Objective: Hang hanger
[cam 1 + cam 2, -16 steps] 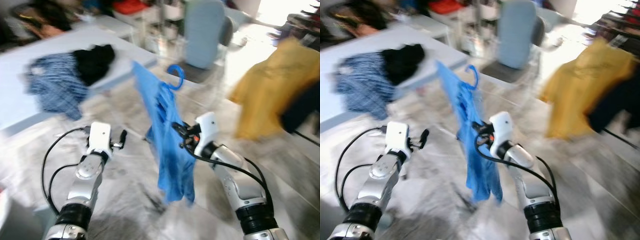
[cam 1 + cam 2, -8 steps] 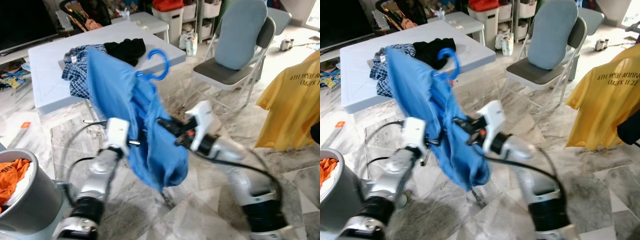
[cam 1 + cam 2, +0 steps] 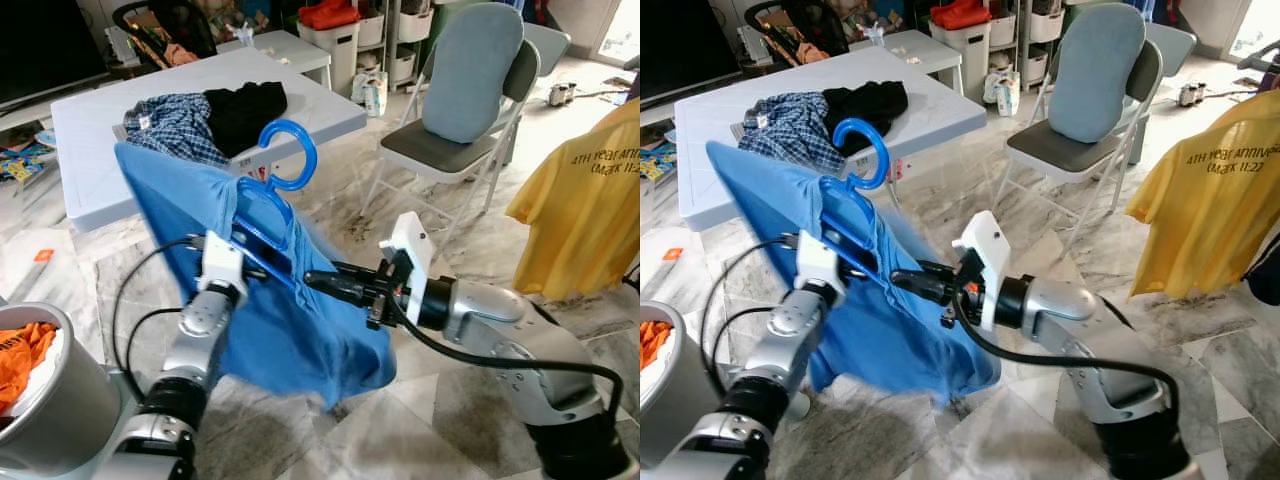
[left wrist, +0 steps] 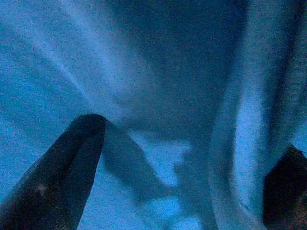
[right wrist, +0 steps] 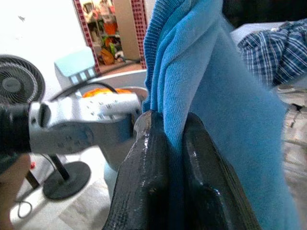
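While the camera has swung back toward the bench (image 3: 100, 110), the right gripper (image 3: 318, 281) is pinching the blue shirt (image 3: 290, 340) (on its blue hanger (image 3: 283, 165), at twelve o'clock); the left gripper (image 3: 250, 268) is spreading open inside it, no rail reached yet.

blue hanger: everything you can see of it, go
The blue hanger looks like plastic: a round open hook standing upright at the top, a sloping arm below. A blue shirt is draped over it and hides most of the frame. It is held in the air between both arms; the right gripper pinches the shirt fabric, the left gripper sits against the cloth.
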Available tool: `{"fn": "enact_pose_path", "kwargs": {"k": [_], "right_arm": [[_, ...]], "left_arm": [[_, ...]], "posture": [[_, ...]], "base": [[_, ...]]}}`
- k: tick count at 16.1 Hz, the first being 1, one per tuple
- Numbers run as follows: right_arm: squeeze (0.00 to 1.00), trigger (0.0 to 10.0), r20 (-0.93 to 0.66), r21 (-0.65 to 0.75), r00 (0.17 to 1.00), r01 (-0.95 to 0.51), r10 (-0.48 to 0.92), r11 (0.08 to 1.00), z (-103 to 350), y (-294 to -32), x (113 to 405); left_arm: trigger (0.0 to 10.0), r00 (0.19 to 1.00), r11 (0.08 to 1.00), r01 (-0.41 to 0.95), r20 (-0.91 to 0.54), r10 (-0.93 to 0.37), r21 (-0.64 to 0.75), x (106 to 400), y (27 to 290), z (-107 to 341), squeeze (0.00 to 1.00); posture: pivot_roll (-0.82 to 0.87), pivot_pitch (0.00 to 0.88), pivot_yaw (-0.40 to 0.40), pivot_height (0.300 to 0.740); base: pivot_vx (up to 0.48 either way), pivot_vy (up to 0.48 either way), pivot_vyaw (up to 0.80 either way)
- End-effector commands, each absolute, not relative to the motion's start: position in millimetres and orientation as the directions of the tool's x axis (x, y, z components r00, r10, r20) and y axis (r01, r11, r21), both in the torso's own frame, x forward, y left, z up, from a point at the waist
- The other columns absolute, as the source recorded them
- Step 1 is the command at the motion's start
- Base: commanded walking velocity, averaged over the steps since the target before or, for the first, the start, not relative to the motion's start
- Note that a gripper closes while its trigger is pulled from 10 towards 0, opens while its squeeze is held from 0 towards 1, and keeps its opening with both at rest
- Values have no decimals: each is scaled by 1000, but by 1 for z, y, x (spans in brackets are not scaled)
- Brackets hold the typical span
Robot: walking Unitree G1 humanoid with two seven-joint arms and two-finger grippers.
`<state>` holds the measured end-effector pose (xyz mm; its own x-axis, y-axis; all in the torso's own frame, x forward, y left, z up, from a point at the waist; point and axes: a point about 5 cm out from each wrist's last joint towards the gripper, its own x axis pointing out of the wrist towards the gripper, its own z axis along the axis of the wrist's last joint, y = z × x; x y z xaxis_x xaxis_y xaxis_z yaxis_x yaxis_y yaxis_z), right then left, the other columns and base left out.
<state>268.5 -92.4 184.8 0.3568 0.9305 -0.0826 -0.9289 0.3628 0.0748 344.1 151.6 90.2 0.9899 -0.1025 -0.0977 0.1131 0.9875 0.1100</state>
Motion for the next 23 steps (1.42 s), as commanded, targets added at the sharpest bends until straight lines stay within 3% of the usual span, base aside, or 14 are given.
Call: {"fn": "enact_pose_path", "kwargs": {"k": [1, 7, 13, 16, 17, 19, 20, 23], "right_arm": [[0, 10000, -116, 26, 342, -937, 932, 347, 182, -94, 268], [0, 10000, -340, -190, 569, -821, 749, 538, 156, -143, 298], [0, 10000, -497, -368, 642, -765, 584, 528, 133, -176, 312], [0, 10000, -504, -347, 589, -807, 631, 477, 135, -180, 306], [0, 10000, -541, -315, 486, -874, 687, 370, 139, -189, 292], [0, 10000, -554, -262, 405, -914, 728, 309, 143, -198, 282], [0, 10000, -571, -211, 341, -940, 747, 268, 151, -212, 273], [0, 10000, -705, -187, 256, -967, 661, 174, 154, -250, 257]], "left_arm": [[10000, 995, 990, 74, -74, -65, 122, 346, 162, 95, 0], [10000, 996, 988, 49, -77, -38, 146, 334, 185, 90, 0], [10000, 996, 991, 65, -61, -58, 121, 332, 189, 99, 0], [10000, 997, 992, 51, -60, -44, 113, 332, 192, 100, 0], [10000, 997, 992, 47, -61, -40, 115, 333, 195, 101, 0], [10000, 997, 993, 42, -62, -35, 113, 334, 196, 102, 0], [10000, 998, 993, 37, -62, -30, 111, 335, 198, 103, 0], [10000, 997, 994, 33, -66, -26, 108, 335, 199, 103, 0]], "posture": [[-168, 0, 91, 740], [-144, 0, 78, 740], [-140, 0, 76, 740], [-140, 0, 76, 740], [-151, 0, 80, 740], [-153, 0, 81, 740], [-161, 0, 84, 740], [-166, 0, 86, 740]], "base": [[0, 0, 0], [0, 0, 0], [0, 0, 0], [0, 0, 0], [0, 0, 0], [0, 0, 0], [0, 0, 0], [0, 0, 0]]}}
